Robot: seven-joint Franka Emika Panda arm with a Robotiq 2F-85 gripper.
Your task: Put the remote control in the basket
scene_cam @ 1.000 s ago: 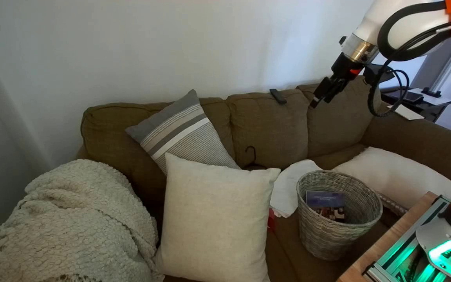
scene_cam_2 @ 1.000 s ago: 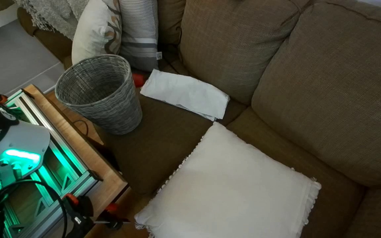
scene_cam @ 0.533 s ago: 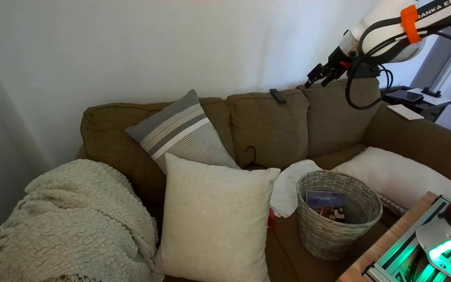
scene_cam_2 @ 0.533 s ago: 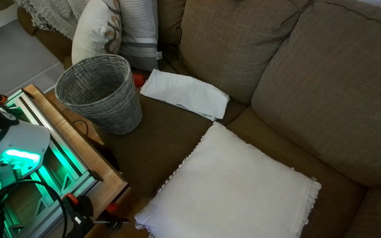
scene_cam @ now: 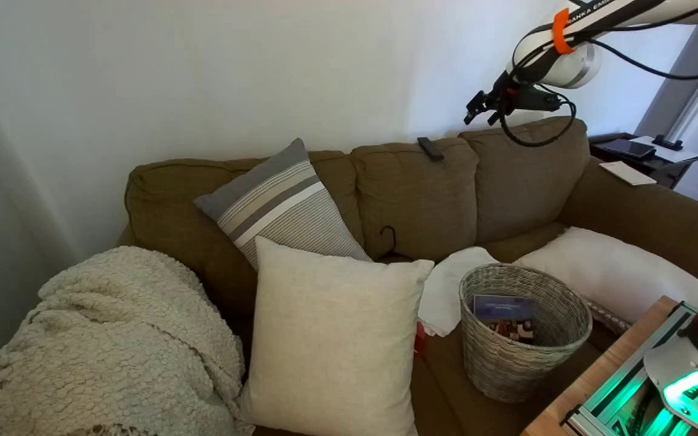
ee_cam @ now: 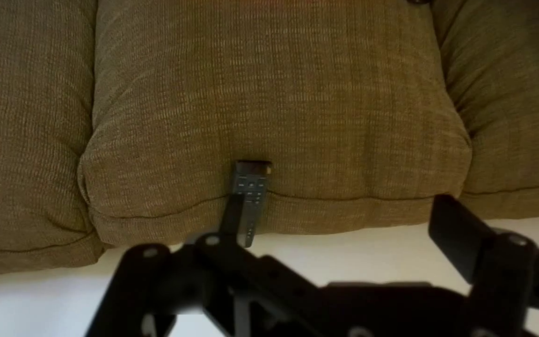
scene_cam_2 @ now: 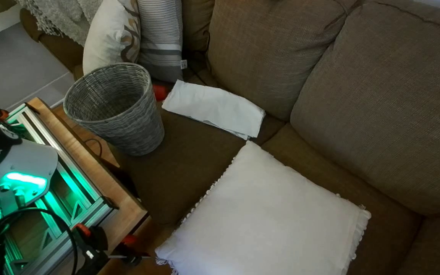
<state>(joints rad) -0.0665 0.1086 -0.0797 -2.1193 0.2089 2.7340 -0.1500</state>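
Black and spread wide, my pincer (ee_cam: pixel 338 206) grasps nothing. Below, toward the finger (ee_cam: pixel 232 215) at the wrist view's left, which partly hides it, the remote (ee_cam: pixel 252 187) lies atop a sofa cushion (ee_cam: pixel 274 112). Its long axis runs nearly square to my closing line: a shift that way, I judge, hardly a turn. Its key marks are too small to read. Farther off, the basket (scene_cam: pixel 515 372) holds a blue booklet (scene_cam: pixel 503 307), print illegible; my base (scene_cam: pixel 685 363) reads FRANKA.

Slim dark oblong remote control (scene_cam: pixel 430 149) lies atop brown fabric sofa back (scene_cam: pixel 418 200). From here: round grey-tan wicker basket (scene_cam: pixel 500 364) on seat (scene_cam: pixel 440 376), right of square cream fabric cushion (scene_cam: pixel 337 339); blue rectangular printed item (scene_cam: pixel 503 307) inside.
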